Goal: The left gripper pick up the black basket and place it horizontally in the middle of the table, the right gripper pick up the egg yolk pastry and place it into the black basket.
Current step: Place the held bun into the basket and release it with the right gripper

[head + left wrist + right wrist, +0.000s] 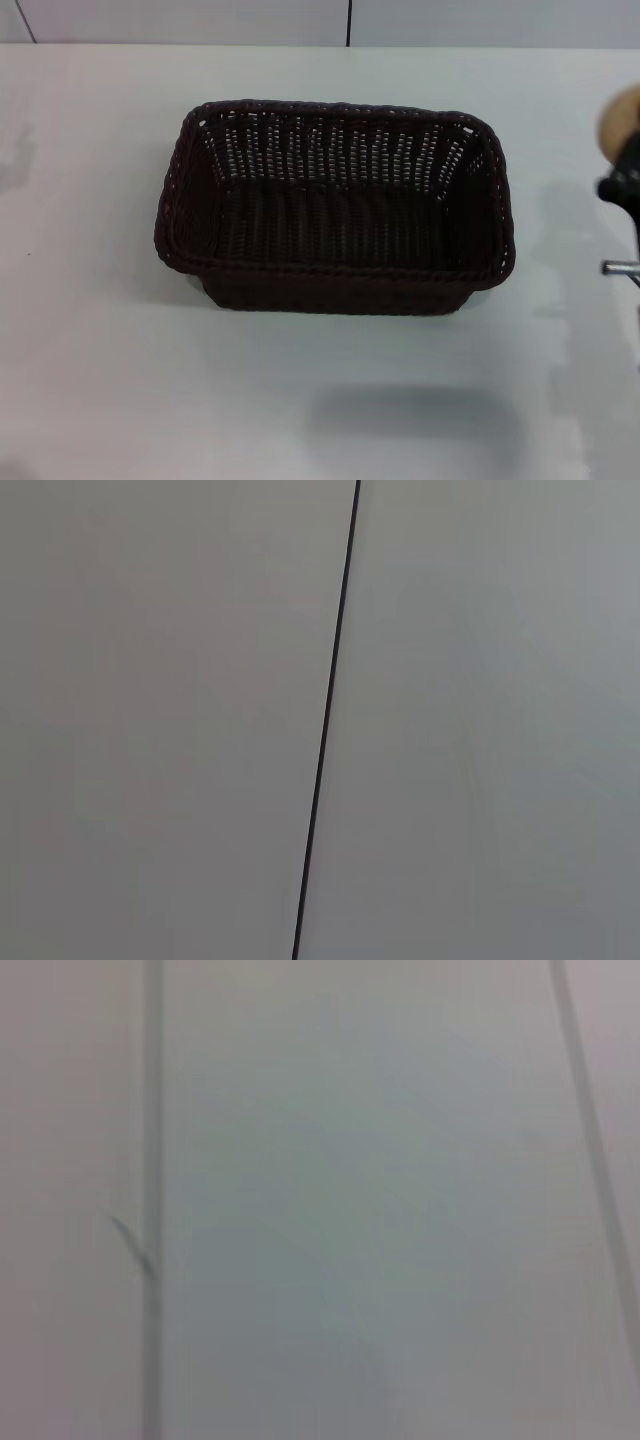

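The black basket (335, 205) stands upright and empty in the middle of the white table (100, 380), its long side running left to right. My right gripper (624, 160) shows at the right edge of the head view, to the right of the basket and apart from it. It is shut on the egg yolk pastry (621, 118), a cream-coloured ball partly cut off by the frame edge, held above the table. The left gripper is out of view. Neither wrist view shows the basket, the pastry or any fingers.
A silver fitting (617, 268) of the right arm sticks out at the right edge. A pale wall with a dark seam (348, 22) runs behind the table. The wrist views show only plain pale surfaces with a seam (325, 720).
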